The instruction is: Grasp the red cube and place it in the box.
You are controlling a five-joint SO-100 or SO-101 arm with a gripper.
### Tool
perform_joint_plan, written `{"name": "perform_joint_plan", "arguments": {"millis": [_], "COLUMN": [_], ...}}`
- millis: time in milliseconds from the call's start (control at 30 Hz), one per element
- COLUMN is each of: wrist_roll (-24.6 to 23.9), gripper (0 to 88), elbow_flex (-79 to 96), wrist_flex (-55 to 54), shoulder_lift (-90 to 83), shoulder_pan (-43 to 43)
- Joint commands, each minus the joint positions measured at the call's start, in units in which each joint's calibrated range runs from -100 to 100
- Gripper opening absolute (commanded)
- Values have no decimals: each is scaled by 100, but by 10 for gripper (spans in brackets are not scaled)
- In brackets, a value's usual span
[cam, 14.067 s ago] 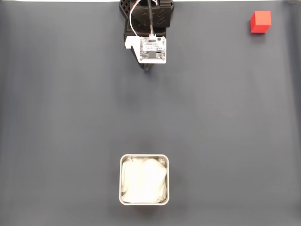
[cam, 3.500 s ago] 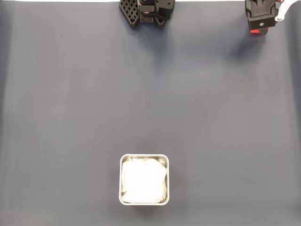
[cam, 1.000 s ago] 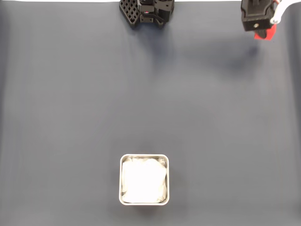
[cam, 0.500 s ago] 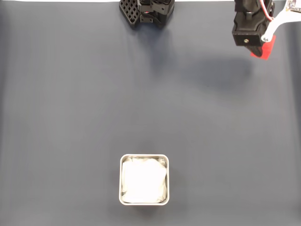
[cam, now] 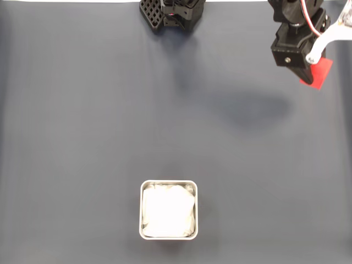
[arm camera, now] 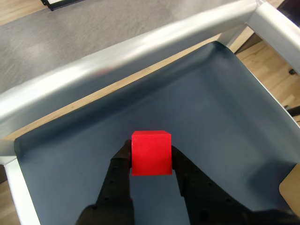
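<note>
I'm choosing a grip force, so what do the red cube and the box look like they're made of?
The red cube: matte, evenly coloured, sharp-edged, with no grain; likely plastic or painted wood, hard to tell which. The box: silvery reflective rim, so probably thin metal; its white crumpled lining looks like paper or cloth. The gripper is clamped on the cube.

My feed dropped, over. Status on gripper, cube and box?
Gripper shut on the red cube, carried above the mat near the fixed view's top right. Box at bottom centre, white lining, nothing else inside. Mat between them bare.

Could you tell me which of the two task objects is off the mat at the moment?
The red cube, clamped in the gripper; the box sits on the mat.
</note>
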Motion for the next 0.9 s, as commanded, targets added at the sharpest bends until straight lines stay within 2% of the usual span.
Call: {"name": "perform_joint_plan", "arguments": {"millis": [0, 867], "wrist_roll": [-83, 0], "gripper": [105, 95], "elbow_flex": [-460, -1418], "wrist_flex": [47, 179], "shoulder_lift": [19, 409], "shoulder_pan": [188, 1737]}}
